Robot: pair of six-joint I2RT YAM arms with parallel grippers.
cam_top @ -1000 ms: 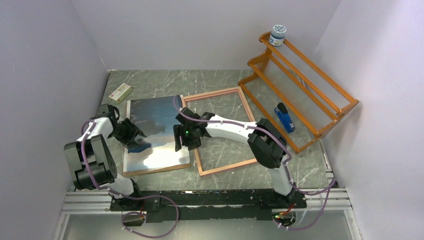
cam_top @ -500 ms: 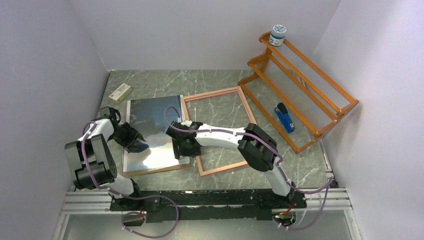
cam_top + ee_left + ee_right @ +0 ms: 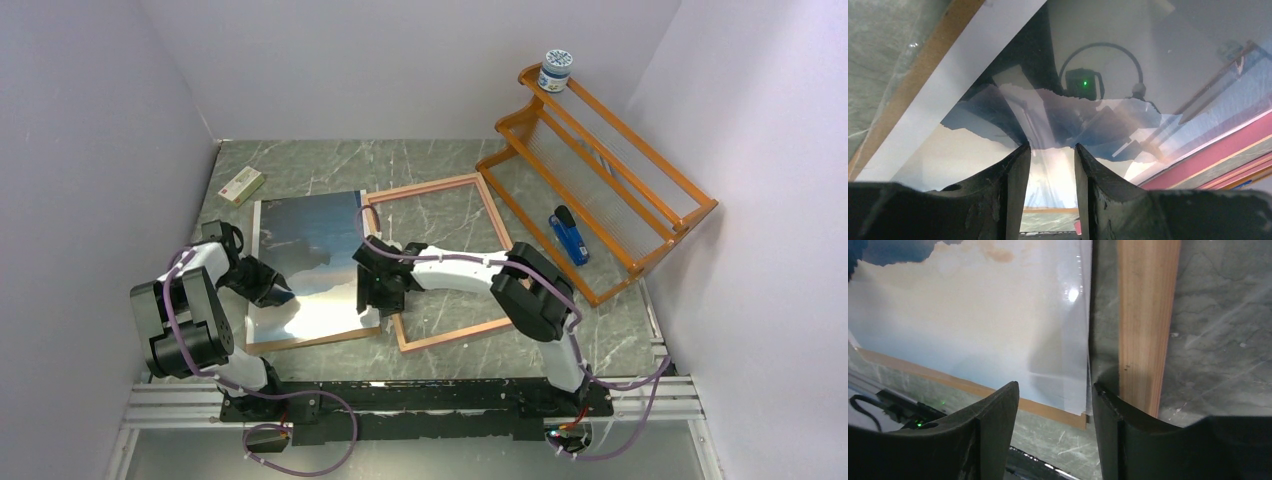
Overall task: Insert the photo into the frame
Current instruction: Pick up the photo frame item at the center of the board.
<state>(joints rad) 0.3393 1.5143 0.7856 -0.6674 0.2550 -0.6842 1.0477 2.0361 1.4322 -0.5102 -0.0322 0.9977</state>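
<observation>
**Top external view: photo not yet in the frame, a gripper at each side of it**

The photo lies face up on a brown backing board, left of centre on the grey marbled table. Its dark hills and blue water show toward the far end and its pale area toward the near end. The frame lies flat on the table just to the right. The frame's left rail runs along the photo's right edge, and its empty opening shows the marble beneath.

The left gripper is low over the photo's left side. In the left wrist view its two fingers stand parted with a narrow gap. The glossy print shows through that gap and nothing is seen clamped between them. The board's brown edge runs up the left of that view.

The right gripper is at the photo's right edge, near its near corner. In the right wrist view its jaws are wide apart and hold nothing. One finger is over the pale part of the print. The other is over the narrow strip of table beside the frame's light-wood rail. The photo's edge and the rail lie close together but do not touch there.

An orange wooden rack stands at the far right of the table. A blue stapler lies on its lower part and a small jar sits on its top. A small flat box lies near the far left corner.
</observation>
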